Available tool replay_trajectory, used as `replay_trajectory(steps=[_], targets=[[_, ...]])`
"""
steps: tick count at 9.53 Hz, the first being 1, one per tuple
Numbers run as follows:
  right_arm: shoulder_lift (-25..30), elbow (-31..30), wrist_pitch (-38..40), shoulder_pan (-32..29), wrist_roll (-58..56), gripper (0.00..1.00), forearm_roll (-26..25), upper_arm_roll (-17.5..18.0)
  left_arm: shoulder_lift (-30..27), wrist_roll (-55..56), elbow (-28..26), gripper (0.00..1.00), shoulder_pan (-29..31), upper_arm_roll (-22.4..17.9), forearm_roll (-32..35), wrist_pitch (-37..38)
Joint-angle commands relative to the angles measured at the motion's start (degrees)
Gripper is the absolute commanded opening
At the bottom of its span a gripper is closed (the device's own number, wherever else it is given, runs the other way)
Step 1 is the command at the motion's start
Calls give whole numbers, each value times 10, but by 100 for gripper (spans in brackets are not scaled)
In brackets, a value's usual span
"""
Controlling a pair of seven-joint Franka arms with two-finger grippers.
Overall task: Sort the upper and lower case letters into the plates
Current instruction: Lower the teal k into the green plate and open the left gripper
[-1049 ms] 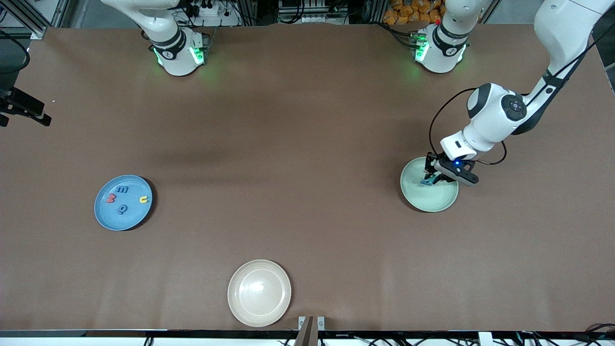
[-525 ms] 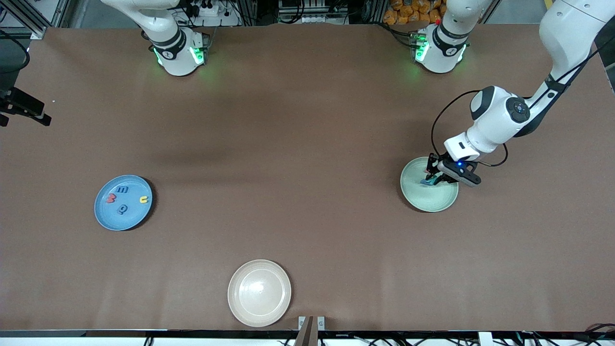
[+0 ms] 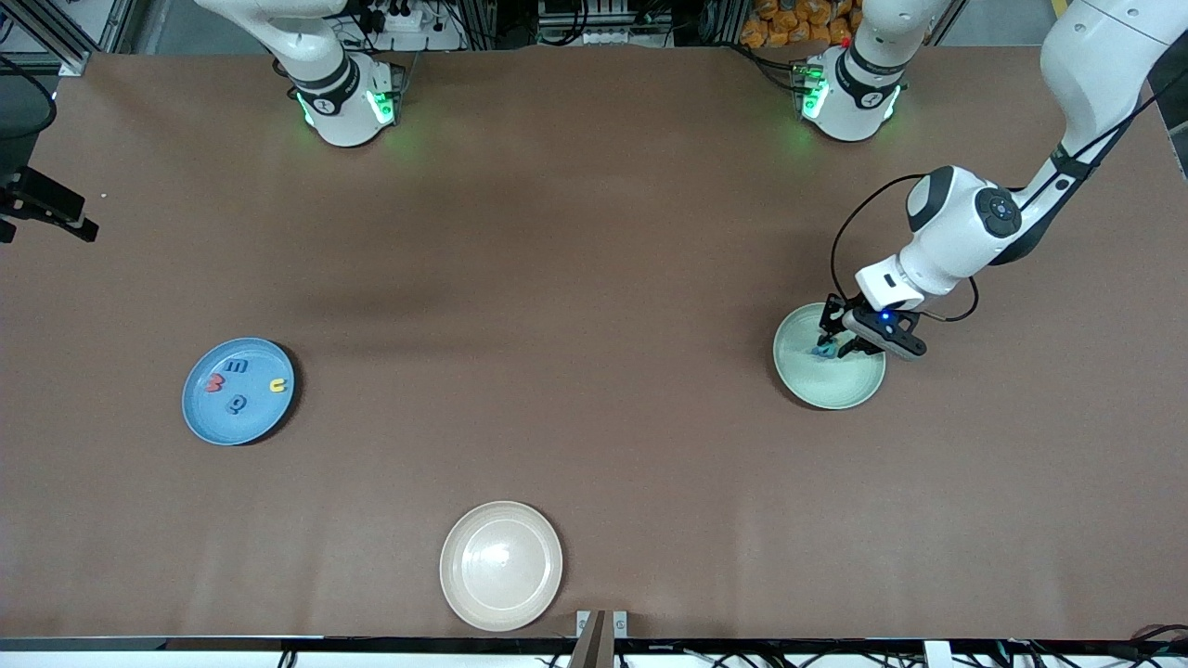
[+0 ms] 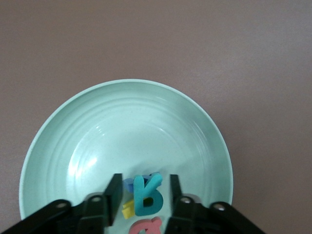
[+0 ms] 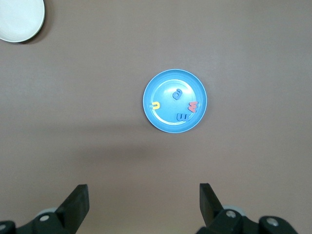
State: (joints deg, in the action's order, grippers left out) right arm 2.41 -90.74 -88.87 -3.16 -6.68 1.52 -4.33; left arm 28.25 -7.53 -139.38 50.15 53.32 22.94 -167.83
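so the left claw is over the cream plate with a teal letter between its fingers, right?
Not the cream plate: that one sits alone, nearest the front camera. The left claw is over the mint green plate, with the teal letter between its fingers, which stand apart from it. The left wrist view shows this; the front view shows the left claw at that plate too.

blue plate (image 5: 161, 122) on desk (image 5: 97, 122) | four letters (image 5: 178, 105) held in it | right pincer (image 5: 144, 202) spread wide | cream plate (image 5: 19, 19) at edge
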Motion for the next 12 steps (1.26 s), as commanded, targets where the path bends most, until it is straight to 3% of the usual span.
replay_trajectory(steps=[1,4,8,11,12], targets=[[16,-15,-1,3,11,100,-7,2,-6,16,5,69,1,6,15,-4],[16,-15,-1,3,11,100,-7,2,-32,22,72,69,7,41,8,121],[21,-15,-2,3,11,100,-7,3,-18,124,244,73,-25,56,6,307],[24,-15,-1,3,10,100,-7,3,-29,125,286,81,-22,56,8,374],[28,-15,1,3,10,100,-8,3,-32,125,316,88,-23,57,9,417]])
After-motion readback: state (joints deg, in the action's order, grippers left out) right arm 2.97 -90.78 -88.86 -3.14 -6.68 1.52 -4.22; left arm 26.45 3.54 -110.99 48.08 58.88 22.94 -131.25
